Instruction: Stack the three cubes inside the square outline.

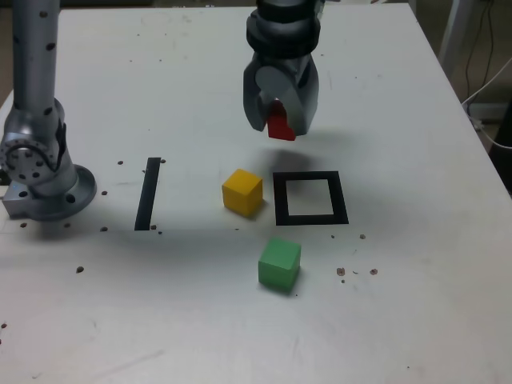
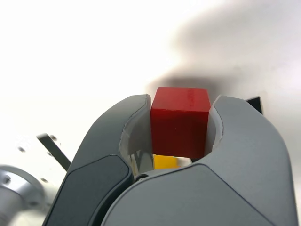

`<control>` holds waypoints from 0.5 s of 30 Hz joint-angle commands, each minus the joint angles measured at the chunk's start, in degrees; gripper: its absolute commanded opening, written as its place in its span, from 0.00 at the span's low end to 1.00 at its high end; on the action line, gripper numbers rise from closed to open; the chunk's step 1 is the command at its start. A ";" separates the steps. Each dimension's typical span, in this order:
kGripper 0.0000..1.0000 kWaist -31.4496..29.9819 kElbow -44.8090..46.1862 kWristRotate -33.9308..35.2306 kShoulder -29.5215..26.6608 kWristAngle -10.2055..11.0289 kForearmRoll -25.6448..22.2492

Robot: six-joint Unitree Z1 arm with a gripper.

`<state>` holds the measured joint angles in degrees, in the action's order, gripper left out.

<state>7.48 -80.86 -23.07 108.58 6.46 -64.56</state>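
Three cubes: red [image 1: 281, 126] gripped between the partly open gripper's [image 2: 181, 122] fingers, above the white table [image 1: 184, 296]; yellow [image 1: 242, 192] at the black square's [image 1: 342, 198] nine o'clock, green [image 1: 279, 264] near its seven. Cables [image 1: 486, 88] hang at two o'clock. The exterior view's top edge crops the arm [image 1: 283, 28].

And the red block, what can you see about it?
The red cube is a small block, plain and matte-looking, with flat faces and crisp edges. The gripper pinches it between both fingers. It's up in the air, casting a blurry shadow on the table. I can't see its underside.
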 commanded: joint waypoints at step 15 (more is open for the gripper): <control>0.14 -11.86 -0.11 33.47 1.02 -2.67 0.34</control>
<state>-3.50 -80.16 6.87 109.02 3.87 -64.20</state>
